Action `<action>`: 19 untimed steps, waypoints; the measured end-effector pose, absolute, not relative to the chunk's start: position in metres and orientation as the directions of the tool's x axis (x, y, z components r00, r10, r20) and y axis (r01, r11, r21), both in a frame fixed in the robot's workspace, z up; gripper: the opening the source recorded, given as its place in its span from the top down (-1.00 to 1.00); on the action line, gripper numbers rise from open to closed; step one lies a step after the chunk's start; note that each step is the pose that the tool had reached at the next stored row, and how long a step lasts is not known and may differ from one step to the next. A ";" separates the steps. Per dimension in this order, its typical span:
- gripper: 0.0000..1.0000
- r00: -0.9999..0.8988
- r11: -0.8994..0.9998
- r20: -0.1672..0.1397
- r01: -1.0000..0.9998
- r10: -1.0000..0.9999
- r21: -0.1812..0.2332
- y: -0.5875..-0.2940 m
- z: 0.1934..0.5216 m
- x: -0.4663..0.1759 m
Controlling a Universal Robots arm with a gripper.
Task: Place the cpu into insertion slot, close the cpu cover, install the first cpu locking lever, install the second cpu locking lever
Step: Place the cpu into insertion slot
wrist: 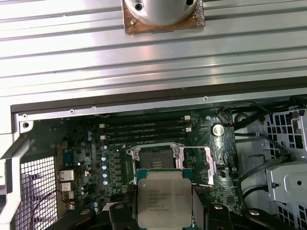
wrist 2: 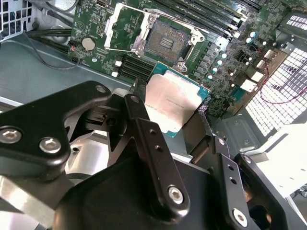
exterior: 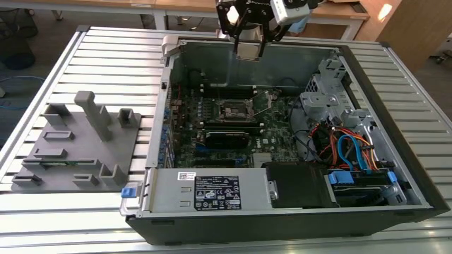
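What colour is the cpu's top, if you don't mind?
Dull silver-grey; the cpu shows best in the first wrist view.

In the second wrist view the gripper (wrist 2: 168, 109) hides two opposite edges of the cpu (wrist 2: 175, 97).

cpu (wrist: 164, 199) is showing a dull silver-grey top with a green rim; gripper (wrist 2: 170, 115) is reading black. Insertion slot (wrist: 154, 158) is looking dark inside a silver frame, cpu cover (wrist: 209, 165) shining silver. Motherboard (exterior: 185, 127) is showing green, cables (exterior: 353, 151) running blue and orange, bench (exterior: 106, 58) showing silver ribbed slats, fixture tray (exterior: 78, 143) sitting plain grey.
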State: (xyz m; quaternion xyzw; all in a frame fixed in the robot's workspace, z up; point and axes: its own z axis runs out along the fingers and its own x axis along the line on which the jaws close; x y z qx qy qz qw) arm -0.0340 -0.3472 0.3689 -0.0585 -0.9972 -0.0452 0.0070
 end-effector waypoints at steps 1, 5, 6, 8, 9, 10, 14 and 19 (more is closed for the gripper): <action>-0.08 -0.993 0.989 0.019 0.117 0.116 0.089 -0.347 0.369 -0.034; -0.08 -0.993 0.989 0.019 0.118 0.116 0.089 -0.347 0.369 -0.034; -0.08 -0.993 0.989 0.019 0.118 0.117 0.089 -0.347 0.369 -0.034; -0.08 -0.992 0.988 0.019 0.122 0.121 0.089 -0.347 0.369 -0.034; -0.08 -0.992 0.988 0.019 0.126 0.124 0.089 -0.347 0.369 -0.034; -0.08 -0.991 0.987 0.019 0.131 0.129 0.089 -0.347 0.369 -0.034; -0.08 -0.986 0.982 0.019 0.165 0.164 0.089 -0.347 0.369 -0.034; -0.08 -0.977 0.973 0.019 0.214 0.213 0.089 -0.347 0.368 -0.034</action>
